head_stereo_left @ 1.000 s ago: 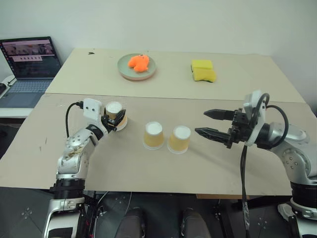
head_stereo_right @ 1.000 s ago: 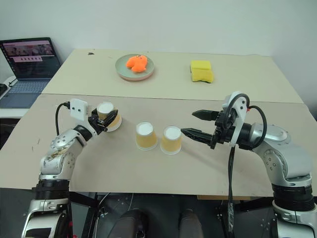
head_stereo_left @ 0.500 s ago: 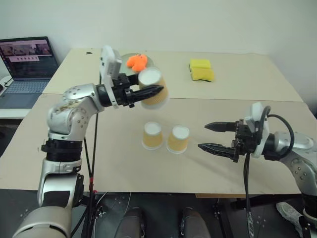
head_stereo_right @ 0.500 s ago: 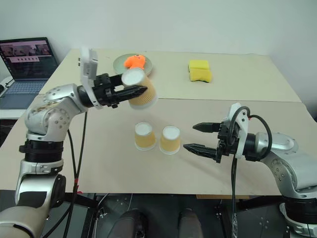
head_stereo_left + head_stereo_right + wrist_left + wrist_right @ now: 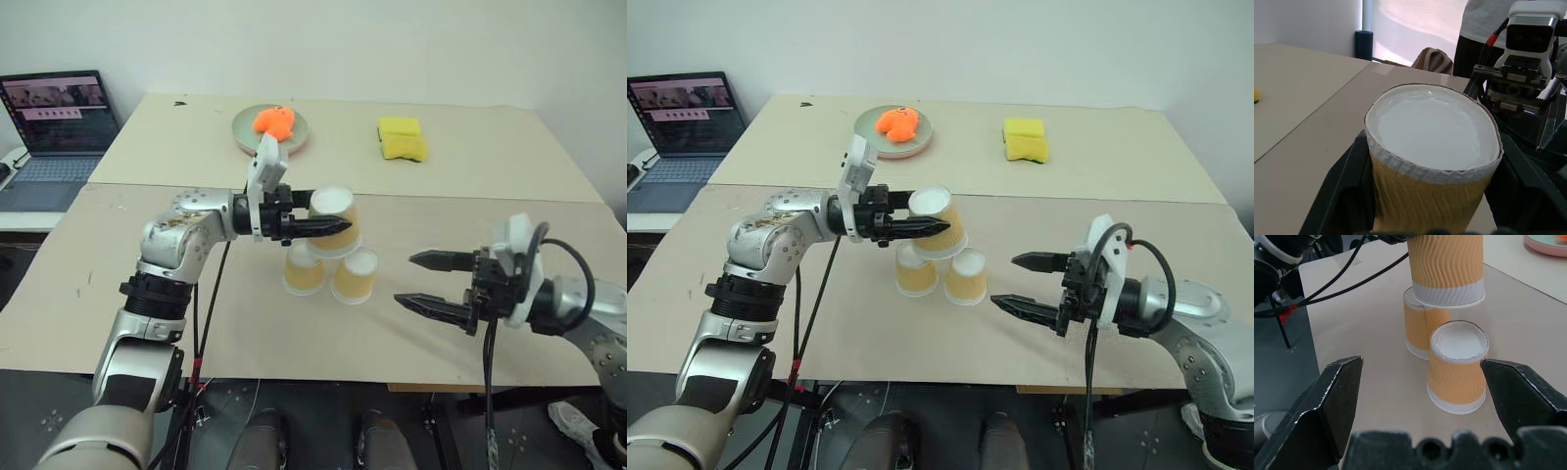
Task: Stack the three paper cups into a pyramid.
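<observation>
Beige tabletop [image 5: 196,323] carried two inverted paper cups [image 5: 305,268] [image 5: 355,275] side by side near its middle, with a laptop, a plate and a yellow sponge farther back. Within the last second the left gripper [image 5: 323,226], clamped on the third cup [image 5: 334,220], had lifted it from the table and swung it over the pair, where it hung just above them, not yet resting. The right gripper [image 5: 423,280] had drawn back, fingers spread and empty, so only lowering and release remained for the pyramid.

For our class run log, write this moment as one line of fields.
left gripper: shut on third cup, above the two base cups | right gripper: open, beside the pair | pyramid: top cup not yet set down
</observation>
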